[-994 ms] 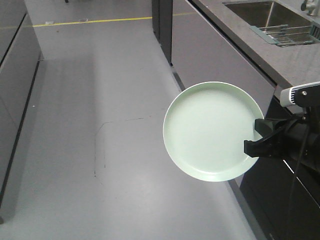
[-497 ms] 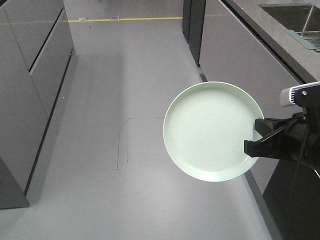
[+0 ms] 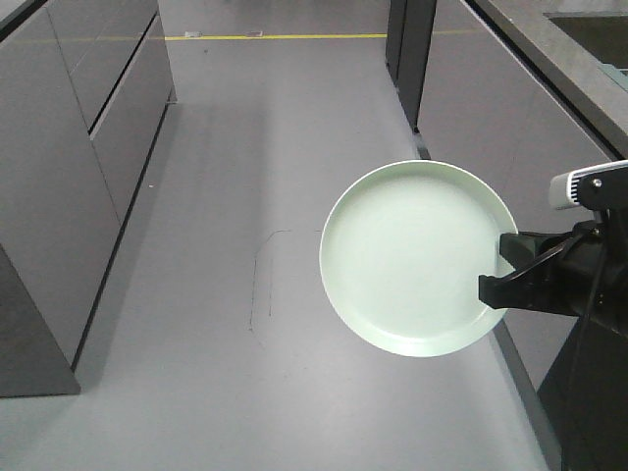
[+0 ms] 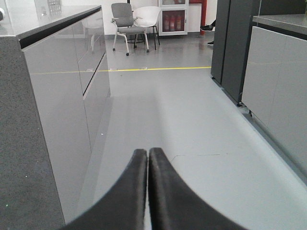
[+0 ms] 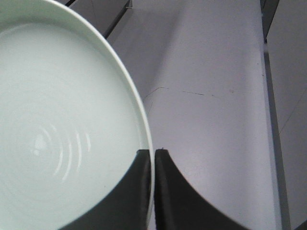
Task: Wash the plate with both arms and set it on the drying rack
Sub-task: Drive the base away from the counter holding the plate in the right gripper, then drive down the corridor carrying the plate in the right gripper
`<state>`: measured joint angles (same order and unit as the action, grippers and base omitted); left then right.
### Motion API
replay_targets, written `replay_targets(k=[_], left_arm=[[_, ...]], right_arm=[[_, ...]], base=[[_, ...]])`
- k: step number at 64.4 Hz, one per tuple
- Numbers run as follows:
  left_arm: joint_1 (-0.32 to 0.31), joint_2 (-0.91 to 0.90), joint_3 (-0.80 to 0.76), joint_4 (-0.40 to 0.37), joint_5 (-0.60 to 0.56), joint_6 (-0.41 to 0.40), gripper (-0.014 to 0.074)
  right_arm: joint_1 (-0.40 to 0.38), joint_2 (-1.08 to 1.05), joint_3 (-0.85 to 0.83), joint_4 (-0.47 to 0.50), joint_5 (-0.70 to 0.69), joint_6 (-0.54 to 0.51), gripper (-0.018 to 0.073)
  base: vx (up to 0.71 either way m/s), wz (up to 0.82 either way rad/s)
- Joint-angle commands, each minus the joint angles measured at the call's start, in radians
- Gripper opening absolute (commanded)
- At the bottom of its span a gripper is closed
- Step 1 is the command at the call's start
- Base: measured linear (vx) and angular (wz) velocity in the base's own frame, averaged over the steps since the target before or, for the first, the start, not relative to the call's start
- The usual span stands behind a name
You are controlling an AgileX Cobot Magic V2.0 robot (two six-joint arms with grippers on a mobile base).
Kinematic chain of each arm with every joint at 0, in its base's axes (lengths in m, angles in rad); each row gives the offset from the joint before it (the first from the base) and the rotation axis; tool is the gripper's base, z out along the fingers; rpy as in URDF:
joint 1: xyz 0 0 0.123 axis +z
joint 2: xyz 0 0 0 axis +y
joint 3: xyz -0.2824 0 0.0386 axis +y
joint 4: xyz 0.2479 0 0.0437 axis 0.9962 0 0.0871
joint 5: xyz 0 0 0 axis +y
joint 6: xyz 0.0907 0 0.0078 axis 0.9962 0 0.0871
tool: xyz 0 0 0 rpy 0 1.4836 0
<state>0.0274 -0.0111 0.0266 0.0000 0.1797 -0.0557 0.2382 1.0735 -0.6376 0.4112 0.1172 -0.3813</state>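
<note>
Exterior front-facing view: the right claw (image 3: 497, 283) pinches the rim of the pale green plate (image 3: 407, 257), holding it face-up above the grey floor (image 3: 226, 177). The left claw (image 4: 147, 160), seen from its wrist, is pressed together, holding nothing.

Right gripper (image 5: 152, 155) jaws tight on plate (image 5: 62, 120) rim, left gripper (image 4: 147, 153) jaws together.

At the bottom centre of the frame, the left gripper (image 4: 147, 151) has its two black fingers (image 4: 128, 194) pressed together with nothing between them, above a grey floor (image 4: 192, 124). A yellow line (image 4: 158, 69) crosses the floor higher up. Grey cabinets (image 4: 57, 96) fill the left side, and a grey office chair (image 4: 125, 19) and a white chair (image 4: 147, 15) stand at top centre.
</note>
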Motion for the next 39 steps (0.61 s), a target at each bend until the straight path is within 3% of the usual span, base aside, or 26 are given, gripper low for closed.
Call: replay_targets(k=[1,39], left_arm=[[0.001,-0.016,0.015,-0.007,-0.071,-0.004,-0.0005],[0.001,-0.016,0.015,-0.007,-0.071,-0.004,-0.0005]], right_arm=[[-0.004,-0.020,-0.026,0.001,-0.076,-0.004,-0.0009],[-0.004,-0.020,-0.026,0.001,-0.076,-0.004,-0.0009]], base=[[0.00,0.03],[0.02,-0.02]])
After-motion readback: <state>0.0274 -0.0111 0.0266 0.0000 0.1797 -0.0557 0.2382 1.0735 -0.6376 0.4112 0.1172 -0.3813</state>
